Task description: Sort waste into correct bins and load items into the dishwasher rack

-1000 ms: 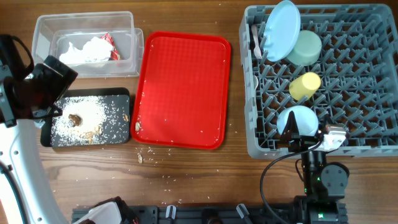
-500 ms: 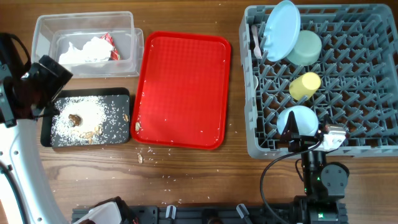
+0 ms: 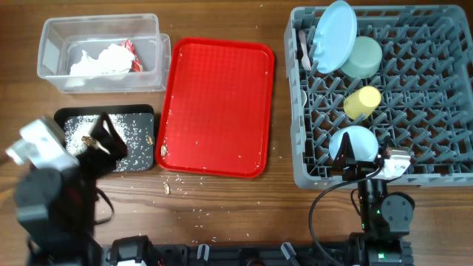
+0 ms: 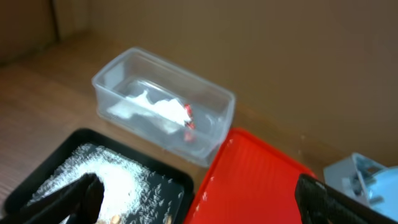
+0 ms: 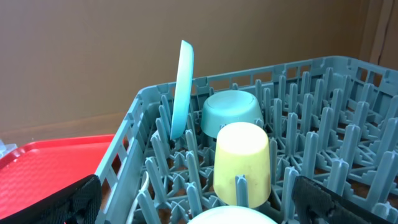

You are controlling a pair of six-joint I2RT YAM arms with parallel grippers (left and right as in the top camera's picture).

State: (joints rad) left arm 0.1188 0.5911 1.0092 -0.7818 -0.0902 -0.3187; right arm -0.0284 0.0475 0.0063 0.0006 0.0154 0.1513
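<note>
The grey dishwasher rack (image 3: 451, 174) at the right holds the light blue plate (image 3: 334, 33) on edge, the pale green bowl (image 3: 363, 56), the yellow cup (image 3: 362, 100), the upturned light blue bowl (image 3: 352, 137) and a white fork (image 3: 304, 49). The clear tub (image 3: 52, 37) holds the white napkin with its red-and-white wrapper (image 3: 107, 59). The black tray (image 3: 140, 125) holds whitish crumbs and brown scraps (image 3: 90, 140). My left gripper (image 3: 103, 137) is open and empty above the black tray (image 4: 37, 177). My right gripper (image 3: 362, 154) is open and empty by the rack's front, with the cup (image 5: 241, 162) ahead.
The flat red serving tray (image 3: 218, 103) lies between the bins and the rack, with a few crumbs on it. Loose crumbs (image 3: 174, 183) lie on the wooden table in front of it. The left arm's body fills the front left corner.
My left arm has swung from the table's left edge to the front left, its gripper now over the black tray. The right arm has not moved.
</note>
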